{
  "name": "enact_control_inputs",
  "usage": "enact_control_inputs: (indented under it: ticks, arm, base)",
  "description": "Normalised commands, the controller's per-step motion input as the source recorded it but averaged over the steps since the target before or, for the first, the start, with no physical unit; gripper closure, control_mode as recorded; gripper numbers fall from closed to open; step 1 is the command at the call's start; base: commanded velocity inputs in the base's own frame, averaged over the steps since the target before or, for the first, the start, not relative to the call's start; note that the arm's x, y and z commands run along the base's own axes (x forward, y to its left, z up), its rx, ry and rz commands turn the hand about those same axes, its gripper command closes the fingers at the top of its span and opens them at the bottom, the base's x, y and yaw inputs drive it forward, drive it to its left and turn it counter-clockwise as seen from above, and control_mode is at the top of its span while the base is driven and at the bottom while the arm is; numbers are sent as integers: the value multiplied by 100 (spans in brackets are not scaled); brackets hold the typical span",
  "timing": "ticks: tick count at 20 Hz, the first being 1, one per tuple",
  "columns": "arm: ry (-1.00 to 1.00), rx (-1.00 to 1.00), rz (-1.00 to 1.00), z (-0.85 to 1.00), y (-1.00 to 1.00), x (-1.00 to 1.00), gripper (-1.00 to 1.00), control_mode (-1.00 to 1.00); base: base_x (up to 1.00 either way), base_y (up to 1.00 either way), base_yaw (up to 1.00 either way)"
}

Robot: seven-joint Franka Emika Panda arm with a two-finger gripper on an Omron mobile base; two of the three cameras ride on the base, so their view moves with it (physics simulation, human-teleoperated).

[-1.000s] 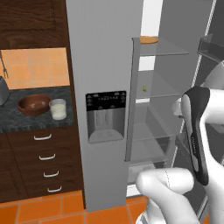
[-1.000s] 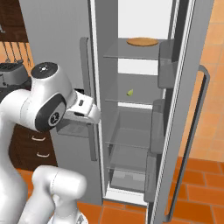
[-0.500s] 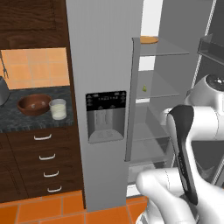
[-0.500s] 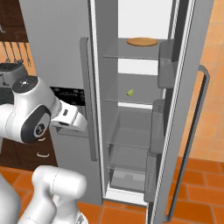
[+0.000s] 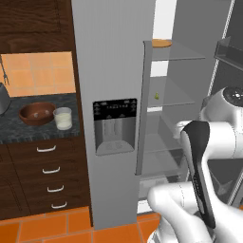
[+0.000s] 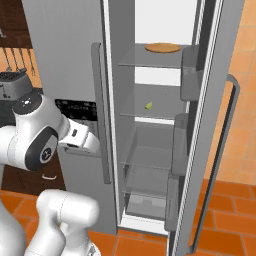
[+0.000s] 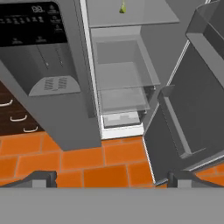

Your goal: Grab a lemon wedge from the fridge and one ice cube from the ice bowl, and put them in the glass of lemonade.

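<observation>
One wedge: the tiny yellow-green lemon wedge (image 5: 156, 96) (image 6: 148, 105) (image 7: 123, 7) lies alone on a clear glass shelf (image 6: 150, 113) in the middle of the open compartment, well apart from the hand.
Fridge: the tall grey side-by-side fridge (image 5: 114, 71) (image 6: 65, 50) (image 7: 61, 118) has its right door (image 6: 200, 150) swung wide; the left door, with the black dispenser panel (image 5: 115, 126) (image 7: 33, 24), is closed.
Top shelf: a flat round orange disc (image 5: 162, 43) (image 6: 162, 48) sits there, above the wedge.
Glass: the short clear tumbler of pale lemonade (image 5: 62, 118) stands on the dark speckled surface (image 5: 28, 133) left of the fridge.
Bowl: the round glossy reddish-brown ice bowl (image 5: 37, 113) sits just beside the tumbler, on its left.
Hand: the two-finger hand (image 7: 109, 178) has its dark tips spread wide with nothing between them; it looks down at the orange floor tiles (image 7: 87, 162) in front of the lower fridge shelves.
Below the surface: dark wooden drawers (image 5: 47, 175) with pale handles.
</observation>
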Motion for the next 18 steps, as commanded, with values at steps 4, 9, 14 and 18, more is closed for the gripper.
enact_control_inputs:
  ticks: [4, 9, 14, 18]
  arm:
    - [0, 0, 0, -1, -4, 0, -100, 100]
    - [0, 0, 0, 0, 0, 0, -100, 100]
    - [0, 0, 0, 0, 0, 0, -100, 100]
    - [0, 0, 0, 0, 0, 0, -100, 100]
  base:
    - [7, -52, 0]
    - [21, -22, 1]
    - [77, -14, 1]
    - [51, -30, 0]
